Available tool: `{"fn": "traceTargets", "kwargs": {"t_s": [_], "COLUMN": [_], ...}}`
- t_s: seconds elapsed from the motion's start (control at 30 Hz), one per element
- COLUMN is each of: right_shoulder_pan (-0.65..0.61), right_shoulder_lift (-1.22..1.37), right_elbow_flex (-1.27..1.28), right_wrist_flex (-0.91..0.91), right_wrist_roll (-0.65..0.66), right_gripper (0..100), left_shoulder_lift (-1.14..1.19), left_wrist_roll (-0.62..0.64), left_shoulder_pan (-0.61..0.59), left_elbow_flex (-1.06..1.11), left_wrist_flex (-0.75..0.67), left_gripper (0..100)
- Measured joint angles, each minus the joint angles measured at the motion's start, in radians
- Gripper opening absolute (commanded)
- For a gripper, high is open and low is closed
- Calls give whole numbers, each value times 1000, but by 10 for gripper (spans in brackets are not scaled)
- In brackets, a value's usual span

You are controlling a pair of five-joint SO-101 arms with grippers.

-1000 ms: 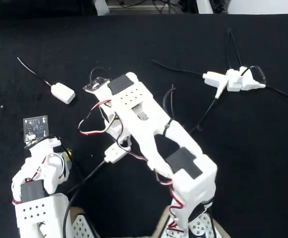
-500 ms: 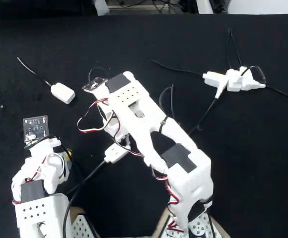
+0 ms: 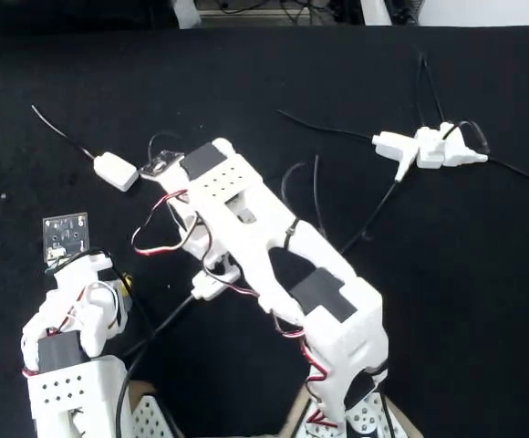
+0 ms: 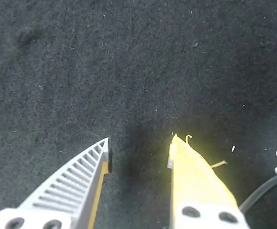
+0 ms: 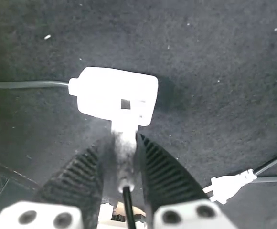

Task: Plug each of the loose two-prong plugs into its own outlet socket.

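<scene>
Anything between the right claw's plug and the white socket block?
Nothing visible. The white two-prong plug in the right claw has its tip at the edge of the white rectangular outlet socket.

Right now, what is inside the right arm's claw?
The right claw holds a white plug, its black cord trailing back. The plug's tip meets the white outlet socket; its prongs are covered, so how far in they sit cannot be seen.
</scene>
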Motion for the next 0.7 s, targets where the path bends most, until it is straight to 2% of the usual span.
{"fn": "traceTargets", "kwargs": {"t_s": [0.7], "right_shoulder_pan": [15], "right_shoulder_lift": [0], "right_elbow_flex": [28], "right_wrist_flex": [-2], "right_wrist_roll": [0], "right_gripper": [10], "left_shoulder_lift": [0], "left_wrist_roll": [0], "left_shoulder_pan": [0], "left_elbow_flex": [0], "left_wrist_flex": [0], "left_gripper": [210]}}
